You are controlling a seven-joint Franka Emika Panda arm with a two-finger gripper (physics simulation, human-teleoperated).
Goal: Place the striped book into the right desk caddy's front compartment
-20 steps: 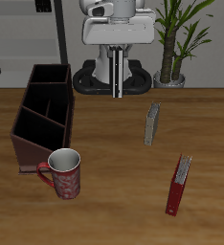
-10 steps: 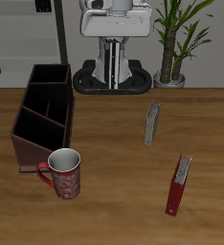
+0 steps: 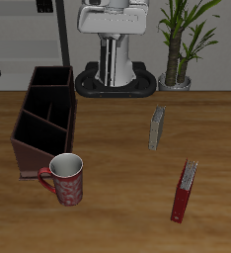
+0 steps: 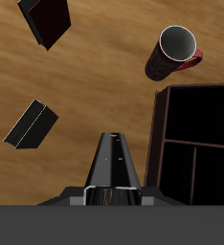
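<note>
Since the earlier frame the gripper (image 4: 111, 158) has lifted, empty, and the striped book (image 4: 111, 170) still lies on the table.

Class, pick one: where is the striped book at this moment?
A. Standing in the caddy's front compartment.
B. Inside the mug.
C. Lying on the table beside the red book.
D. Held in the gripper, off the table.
C: in the wrist view the striped book lies clear of the fingers of the gripper, with the table beneath it.
</note>
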